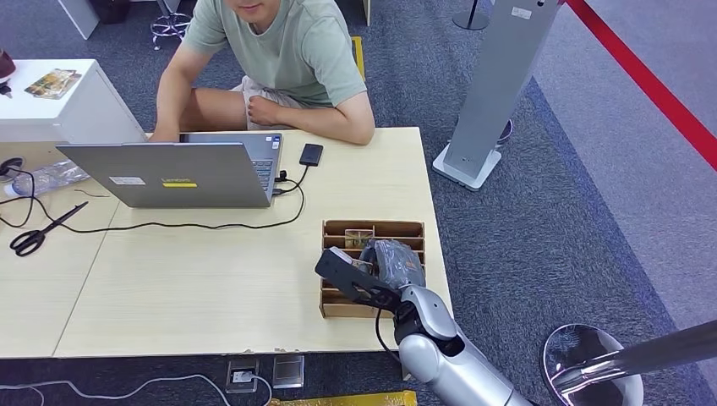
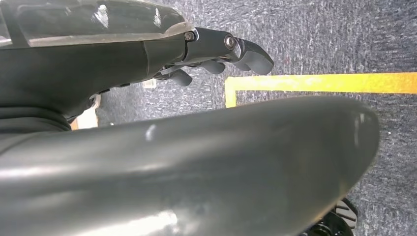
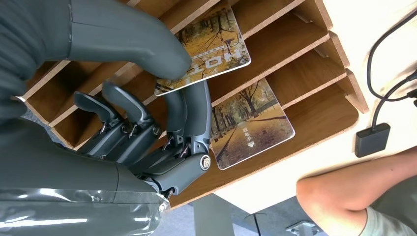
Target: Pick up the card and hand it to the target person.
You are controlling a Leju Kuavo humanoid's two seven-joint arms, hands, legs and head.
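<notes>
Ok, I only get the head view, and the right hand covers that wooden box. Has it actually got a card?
Observer: Yes. In the right wrist view the right hand pinches a tree-printed card between thumb and fingers, over the wooden box dividers.
Operator: Any other cards in there?
Observer: One, a second card, standing in another slot.
Operator: And the other hand?
Observer: The left hand hangs over grey carpet with a yellow tape line, holding nothing.

The person's face [image 1: 254, 7] is cut off by the upper edge. The card [image 3: 211, 46] is partly covered by the right hand's thumb [image 3: 123, 42]. Its print is partly readable.
</notes>
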